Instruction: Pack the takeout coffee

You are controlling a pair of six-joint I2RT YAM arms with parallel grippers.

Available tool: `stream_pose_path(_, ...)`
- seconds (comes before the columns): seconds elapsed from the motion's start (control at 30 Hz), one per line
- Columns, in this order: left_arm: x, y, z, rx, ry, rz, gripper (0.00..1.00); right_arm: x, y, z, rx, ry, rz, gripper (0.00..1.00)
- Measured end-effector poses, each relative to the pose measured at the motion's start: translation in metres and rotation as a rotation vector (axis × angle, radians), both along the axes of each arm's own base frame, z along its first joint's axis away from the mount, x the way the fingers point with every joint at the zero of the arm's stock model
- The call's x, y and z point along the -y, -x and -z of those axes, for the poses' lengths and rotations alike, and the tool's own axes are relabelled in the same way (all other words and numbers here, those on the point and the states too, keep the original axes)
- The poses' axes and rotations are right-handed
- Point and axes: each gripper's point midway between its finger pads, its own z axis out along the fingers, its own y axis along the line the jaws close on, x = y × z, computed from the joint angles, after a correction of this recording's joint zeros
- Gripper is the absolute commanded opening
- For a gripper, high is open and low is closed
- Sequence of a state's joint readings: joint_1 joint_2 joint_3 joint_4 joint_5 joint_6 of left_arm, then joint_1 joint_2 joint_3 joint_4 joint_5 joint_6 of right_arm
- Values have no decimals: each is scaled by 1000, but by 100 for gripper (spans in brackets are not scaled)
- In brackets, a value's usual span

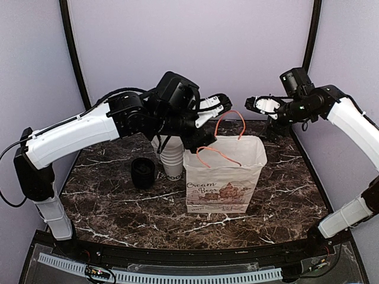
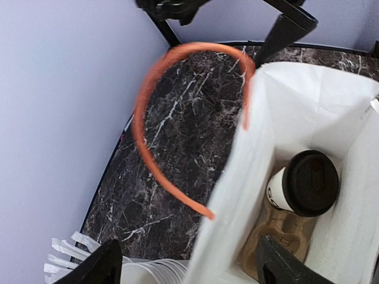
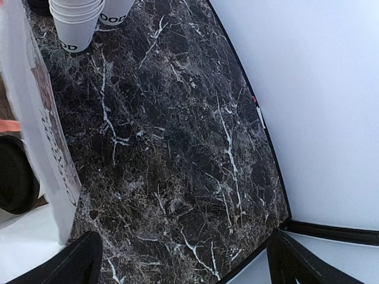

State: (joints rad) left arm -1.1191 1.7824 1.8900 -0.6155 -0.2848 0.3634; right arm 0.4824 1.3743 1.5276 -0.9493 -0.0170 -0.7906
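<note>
The takeout coffee (image 2: 308,184), a white cup with a black lid, stands inside the white paper bag (image 2: 249,177) on a brown cardboard carrier (image 2: 283,228). In the top view the bag (image 1: 224,177) hides it; the right wrist view shows only its lid (image 3: 13,183) behind the bag's wall (image 3: 44,124). My left gripper (image 1: 220,106) hovers open and empty above the bag's left rim (image 2: 189,273), one finger (image 2: 284,267) over the opening. My right gripper (image 1: 256,104) is open and empty (image 3: 183,273), high beside the bag's right side, over bare table.
The bag's orange handles (image 2: 155,112) stand up at its rim. A stack of lidless white cups (image 1: 172,161) and a straw cup (image 2: 65,253) sit left of the bag, with a black stack of lids (image 1: 143,173) further left. Walls close the back and sides.
</note>
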Motion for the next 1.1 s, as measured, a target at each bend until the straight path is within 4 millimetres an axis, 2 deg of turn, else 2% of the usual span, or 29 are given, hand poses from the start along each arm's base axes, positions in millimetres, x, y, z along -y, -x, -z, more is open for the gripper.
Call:
stream_pose_path(0.13, -13, -25, -19, 17, 70, -49, 85, 15, -8, -6, -12, -49, 41, 99)
stream_pose_path(0.23, -31, -44, -38, 14, 142, -105, 82, 38, -23, -15, -16, -118, 120, 99)
stream_pose_path(0.3, -55, -66, -49, -2, 196, -184, 75, 53, -32, -17, -26, -171, 177, 99)
stream_pose_path(0.37, -89, -96, -60, -31, 258, -297, 68, 67, -40, -15, -36, -226, 229, 99)
stream_pose_path(0.47, -148, -140, -62, -103, 350, -483, 56, 86, -46, 1, -57, -310, 310, 99)
stream_pose_path(0.57, -207, -171, -43, -214, 436, -639, 51, 97, -40, 33, -90, -379, 395, 98)
stream_pose_path(0.67, -262, -183, 2, -371, 497, -780, 51, 97, -28, 54, -136, -442, 437, 99)
stream_pose_path(0.73, -285, -183, 37, -485, 528, -853, 58, 100, -27, 55, -130, -480, 455, 99)
stream_pose_path(0.8, -287, -179, 62, -581, 553, -874, 60, 105, -30, 52, -108, -500, 476, 99)
stream_pose_path(0.87, -282, -173, 77, -654, 570, -869, 59, 108, -33, 48, -89, -514, 483, 99)
stream_pose_path(0.93, -272, -171, 82, -700, 602, -850, 55, 106, -34, 45, -86, -529, 476, 99)
stream_pose_path(1.1, -259, -173, 77, -736, 675, -806, 51, 100, -34, 45, -94, -562, 451, 99)
